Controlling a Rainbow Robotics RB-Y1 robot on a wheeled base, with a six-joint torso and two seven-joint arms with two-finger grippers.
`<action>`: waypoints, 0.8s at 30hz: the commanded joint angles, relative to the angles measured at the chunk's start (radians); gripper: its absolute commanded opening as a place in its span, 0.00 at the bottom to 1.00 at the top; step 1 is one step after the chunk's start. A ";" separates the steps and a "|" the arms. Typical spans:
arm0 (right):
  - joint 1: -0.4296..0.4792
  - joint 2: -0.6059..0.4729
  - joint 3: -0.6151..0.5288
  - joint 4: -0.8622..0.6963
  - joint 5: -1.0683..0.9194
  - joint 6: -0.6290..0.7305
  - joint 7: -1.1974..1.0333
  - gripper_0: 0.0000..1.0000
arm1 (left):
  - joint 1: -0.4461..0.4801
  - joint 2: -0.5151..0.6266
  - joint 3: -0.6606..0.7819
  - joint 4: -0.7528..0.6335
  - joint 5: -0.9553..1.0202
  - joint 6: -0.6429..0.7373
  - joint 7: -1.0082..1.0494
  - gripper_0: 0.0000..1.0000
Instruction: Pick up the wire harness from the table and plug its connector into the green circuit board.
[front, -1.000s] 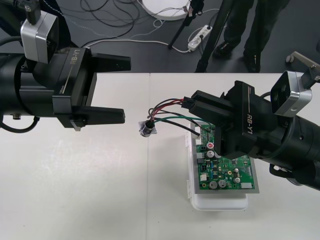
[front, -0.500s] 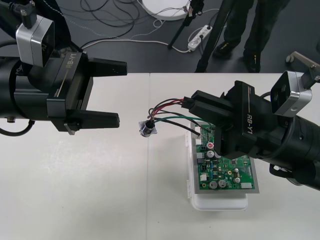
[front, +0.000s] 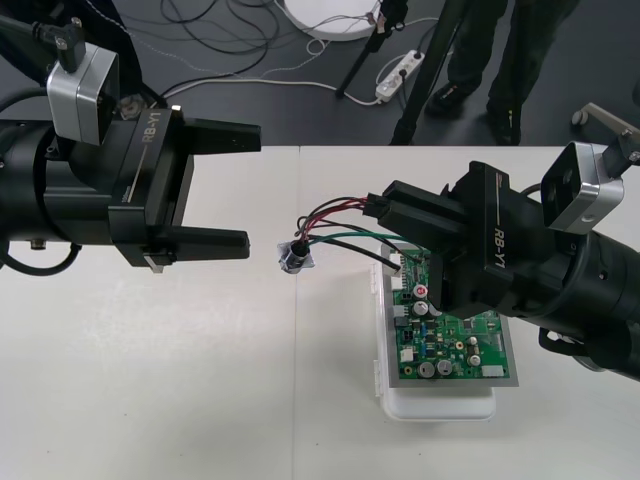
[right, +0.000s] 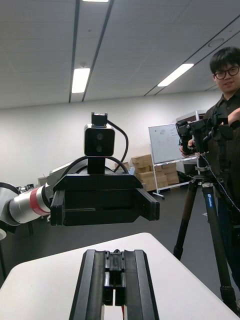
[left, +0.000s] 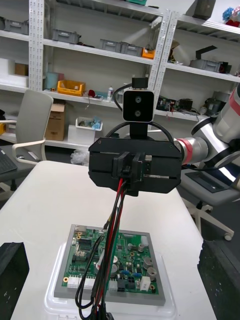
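Right gripper (front: 384, 211) pinches harness (front: 334, 236) above circuit board (front: 455, 345).

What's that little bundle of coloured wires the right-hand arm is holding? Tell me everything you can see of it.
The harness is a few thin wires, red, black and green, seemingly plastic-coated. At one end a small black plug is clamped in the right end effector, held up near the far edge of the board and not plugged in. The wires arc towards the robot's left and droop to a round metal socket with a flange, beside the board. The socket does not touch the table.
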 joint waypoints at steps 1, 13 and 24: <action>-0.024 -0.021 -0.002 -0.030 -0.016 0.004 0.010 0.00 | -0.018 -0.034 -0.022 -0.012 -0.030 -0.033 -0.067 1.00; -0.024 -0.021 -0.002 -0.030 -0.016 0.005 0.010 0.00 | -0.061 -0.071 -0.057 -0.009 -0.051 -0.033 -0.056 1.00; -0.024 -0.021 -0.002 -0.030 -0.016 0.007 0.009 0.00 | -0.109 -0.127 -0.085 0.006 -0.095 -0.027 -0.038 1.00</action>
